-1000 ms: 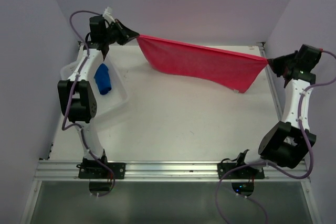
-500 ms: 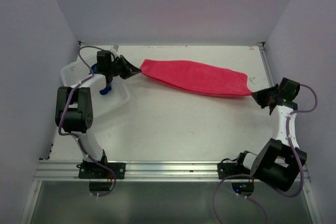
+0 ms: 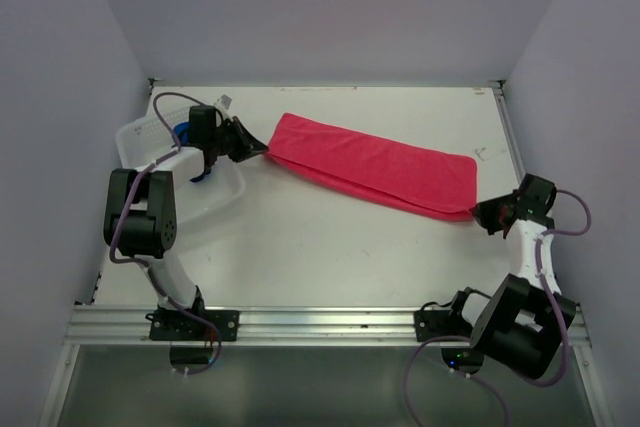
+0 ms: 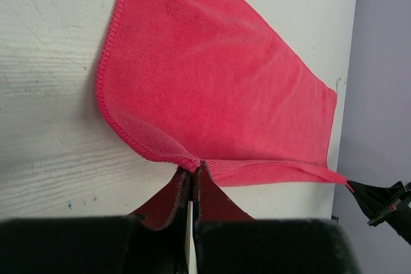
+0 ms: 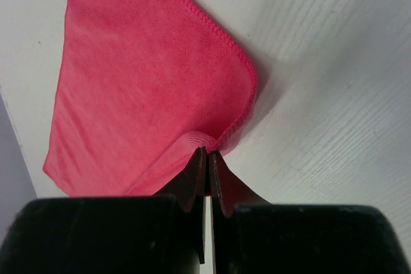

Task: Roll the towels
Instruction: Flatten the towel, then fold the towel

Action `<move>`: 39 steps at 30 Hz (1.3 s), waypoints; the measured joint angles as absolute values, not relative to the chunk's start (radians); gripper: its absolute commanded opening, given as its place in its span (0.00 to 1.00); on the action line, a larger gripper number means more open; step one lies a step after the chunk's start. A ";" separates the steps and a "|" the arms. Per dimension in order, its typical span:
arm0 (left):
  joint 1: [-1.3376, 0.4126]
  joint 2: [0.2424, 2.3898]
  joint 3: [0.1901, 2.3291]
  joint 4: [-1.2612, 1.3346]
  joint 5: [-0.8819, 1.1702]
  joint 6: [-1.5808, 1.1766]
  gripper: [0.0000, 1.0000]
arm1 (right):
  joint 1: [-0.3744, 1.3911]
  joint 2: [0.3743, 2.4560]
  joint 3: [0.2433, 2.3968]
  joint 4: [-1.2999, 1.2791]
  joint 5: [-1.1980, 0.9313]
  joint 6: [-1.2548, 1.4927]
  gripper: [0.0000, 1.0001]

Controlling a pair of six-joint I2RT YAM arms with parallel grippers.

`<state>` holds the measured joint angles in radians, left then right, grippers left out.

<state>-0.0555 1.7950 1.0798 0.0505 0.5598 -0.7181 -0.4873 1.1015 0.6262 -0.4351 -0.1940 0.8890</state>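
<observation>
The pink-red towel (image 3: 375, 162) lies folded lengthwise in a long strip across the table, slanting from upper left to lower right. My left gripper (image 3: 262, 146) is shut on its left corner (image 4: 192, 163), low over the table. At the other end my right gripper (image 3: 476, 215) is shut on the right corner (image 5: 209, 150). Both wrist views show the towel (image 4: 218, 88) spread flat beyond the pinched corner. The blue towel (image 3: 184, 131) shows only as a sliver in the basket, behind the left arm.
A white plastic basket (image 3: 222, 192) stands at the left side of the table, under the left arm. The enclosure's walls stand close on the left, right and back. The table's front rail (image 3: 320, 325) carries both arm bases.
Both grippers have come down and toward the front with the towel. It hung stretched in the air a second ago; it now lies folded flat on the table.
</observation>
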 measured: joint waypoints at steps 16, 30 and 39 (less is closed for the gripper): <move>-0.073 1.876 1.301 -0.053 0.514 -0.721 0.00 | -0.490 1.195 0.686 -0.426 -0.156 0.898 0.00; -0.087 2.028 1.463 -0.101 0.489 -0.723 0.00 | -0.490 1.344 0.770 -0.314 -0.183 0.931 0.00; -0.088 2.075 1.515 -0.107 0.482 -0.723 0.00 | -0.490 1.407 0.802 -0.257 -0.203 0.965 0.00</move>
